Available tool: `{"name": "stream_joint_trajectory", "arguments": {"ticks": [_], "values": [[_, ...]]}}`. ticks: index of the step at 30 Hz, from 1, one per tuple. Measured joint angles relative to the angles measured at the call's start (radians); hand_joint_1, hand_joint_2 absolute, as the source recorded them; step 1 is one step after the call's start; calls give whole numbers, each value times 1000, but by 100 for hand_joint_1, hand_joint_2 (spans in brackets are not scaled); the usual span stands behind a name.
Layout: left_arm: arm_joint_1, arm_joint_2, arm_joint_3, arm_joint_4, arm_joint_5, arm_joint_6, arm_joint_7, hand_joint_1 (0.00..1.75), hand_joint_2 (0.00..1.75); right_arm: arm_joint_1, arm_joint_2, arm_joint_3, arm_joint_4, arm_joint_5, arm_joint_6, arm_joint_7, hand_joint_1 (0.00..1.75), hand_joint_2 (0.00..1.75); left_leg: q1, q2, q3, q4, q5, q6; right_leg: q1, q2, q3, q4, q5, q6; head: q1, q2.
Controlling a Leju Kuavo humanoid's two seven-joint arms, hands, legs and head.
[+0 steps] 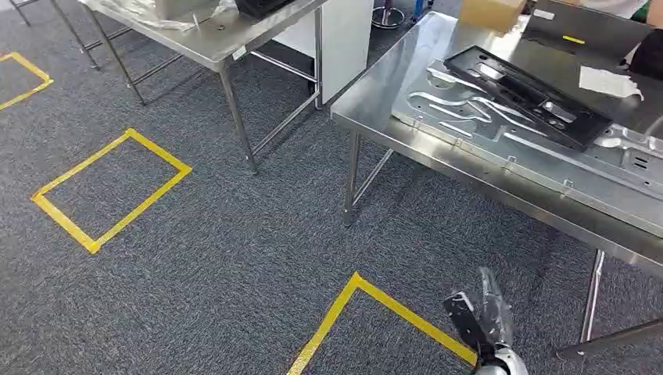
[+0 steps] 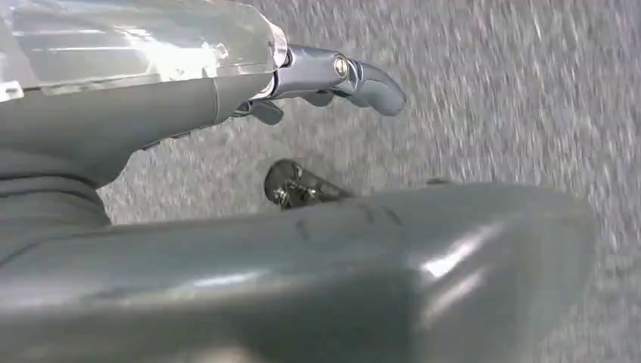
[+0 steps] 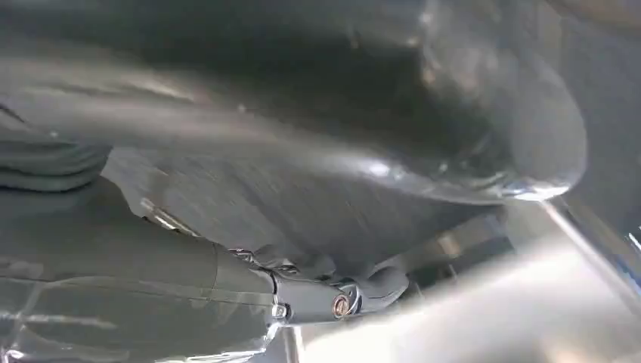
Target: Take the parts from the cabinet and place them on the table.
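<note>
resting on table (image 1: 406, 129), black part (image 1: 525, 95), metal panel (image 1: 500, 141)

Near table (image 1: 438, 148) edge bare; black panel (image 1: 528, 98) and metal plates (image 1: 469, 113) crowd middle; carpet (image 1: 234, 258) open.

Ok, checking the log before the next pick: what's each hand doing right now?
Left hand: holds nothing, fingers apart, over the carpet.
Right hand: hangs near the table; open or closed cannot be told.

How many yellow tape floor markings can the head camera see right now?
3: a full square left of centre, a corner piece at the far left edge, and an angled corner near the right hand. More may lie outside the frame.
</note>
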Motion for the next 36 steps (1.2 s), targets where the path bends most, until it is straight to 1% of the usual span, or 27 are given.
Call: {"name": "stream_joint_trajectory", "arguments": {"ticks": [1,2,4,5,6,7,9,10,11,13,14,15,16,19,20,21,22,24,25,26,27,28,29,30,31,35,36], "values": [[-7,0,-4,0,-5,13,-4,0,0,-13,0,7,58,13,-6,20,0,0,-13,-7,11,-39,-20,21,1,-12,-5,9,-2,9,2,0],[-7,0,-8,0,-8,32,-7,0,0,-30,1,16,125,24,-6,51,0,0,-11,-14,5,-44,-31,42,5,-26,-5,13,-1,16,2,0],[0,1,-11,0,-9,69,-14,0,0,-51,4,37,236,46,23,139,0,0,-18,-34,-5,-44,-25,63,-3,-47,-3,11,5,27,2,0],[3,2,-14,0,-9,92,-17,0,0,-51,9,47,282,53,48,197,0,0,-16,-42,-7,-48,-16,75,-11,-25,-5,22,-7,37,2,0],[3,2,-16,0,-9,105,-20,0,0,-48,10,50,309,53,65,232,0,0,-18,-48,-9,-48,-11,83,-12,26,-19,56,-46,39,2,0],[3,4,-20,0,-13,128,-23,0,0,-42,11,52,349,47,91,273,0,0,-21,-56,-17,-47,-6,90,-13,58,-49,125,-98,36,2,0],[3,8,-30,0,-34,186,-26,0,0,-24,9,50,406,23,124,337,0,0,-31,-77,-33,-46,4,100,-8,80,-115,282,-175,32,2,0],[3,8,-40,0,-55,237,-22,0,0,-11,9,45,430,6,137,358,0,0,-37,-91,-39,-44,8,102,-6,83,-133,328,-185,26,2,0],[4,8,-54,0,-77,287,-12,0,0,0,9,39,452,-2,143,368,0,0,-42,-103,-42,-43,10,103,-1,84,-126,320,-169,19,2,0],[5,9,-85,0,-111,347,9,0,0,15,10,26,484,-32,160,401,0,0,-49,-126,-41,-41,11,103,9,94,-50,181,-87,-2,2,0],[3,10,-97,0,-118,357,15,0,0,18,9,18,494,-42,164,412,0,0,-52,-135,-39,-41,11,103,15,114,-1,86,-45,-14,2,0],[2,10,-111,0,-124,362,20,0,0,18,9,10,503,-50,171,424,0,0,-48,-140,-42,-42,14,103,18,160,22,36,-49,-30,2,0],[-3,9,-119,0,-128,362,25,0,0,22,6,5,510,-57,174,432,0,0,-53,-146,-49,-37,17,97,19,177,22,23,-42,-32,0,0],[-5,11,-136,0,-135,354,44,0,0,24,8,-14,526,-78,187,456,0,0,-43,-171,-58,-43,27,82,25,148,20,19,-36,-29,2,0],[-5,12,-142,0,-136,349,48,0,0,24,8,-18,529,-79,189,459,0,0,-50,-184,-59,-45,29,75,14,136,26,2,-29,-34,2,0],[-5,13,-154,0,-140,332,64,0,0,24,19,-28,537,-84,195,465,0,0,-51,-149,-62,-24,11,74,11,119,35,-13,-20,-33,2,0],[-6,13,-160,0,-140,322,73,0,0,24,19,-35,539,-89,196,467,0,0,-51,-116,-87,28,-28,66,9,111,36,-17,-18,-39,1,0],[-12,15,-166,0,-140,306,89,0,0,28,25,-48,546,-98,201,469,0,0,-39,-87,-158,185,-109,53,10,82,34,-16,-18,-42,1,0],[-13,15,-168,0,-140,300,92,0,0,30,26,-54,550,-99,205,469,0,0,-34,-82,-184,243,-129,47,9,68,31,-15,-19,-42,1,0],[-12,15,-170,0,-139,298,95,0,0,30,28,-59,552,-100,206,470,0,0,-29,-78,-189,260,-127,43,8,57,30,-14,-19,-41,1,0],[-11,15,-174,0,-137,293,96,0,0,30,31,-62,554,-101,206,470,0,0,-23,-73,-169,228,-103,37,7,44,28,-12,-19,-39,1,0],[-11,16,-176,0,-132,289,97,0,0,30,33,-65,556,-102,207,470,0,0,-18,-67,-125,153,-64,33,4,32,27,-9,-20,-34,1,0],[-11,16,-176,0,-131,286,97,0,0,30,38,-67,557,-102,207,470,0,0,-15,-52,-67,54,-25,29,1,21,26,-4,-23,-30,1,0],[-13,17,-176,0,-130,284,96,0,0,29,38,-68,557,-102,208,470,0,0,-14,-23,-16,-29,-5,27,0,12,25,3,-27,-23,1,0],[-16,17,-176,0,-124,280,95,0,0,29,38,-69,557,-101,209,470,0,0,-22,-4,-12,-46,-22,36,7,7,24,9,-31,-13,0,0],[-10,19,-176,0,-110,272,85,0,0,19,41,-76,560,-94,228,473,0,0,-27,-44,-22,-53,-4,71,1,-18,30,8,-28,16,1,0],[-10,19,-176,0,-110,271,84,0,0,20,41,-76,560,-93,230,473,0,0,-23,-51,-18,-58,4,80,-6,14,27,24,-45,23,2,0]]}}
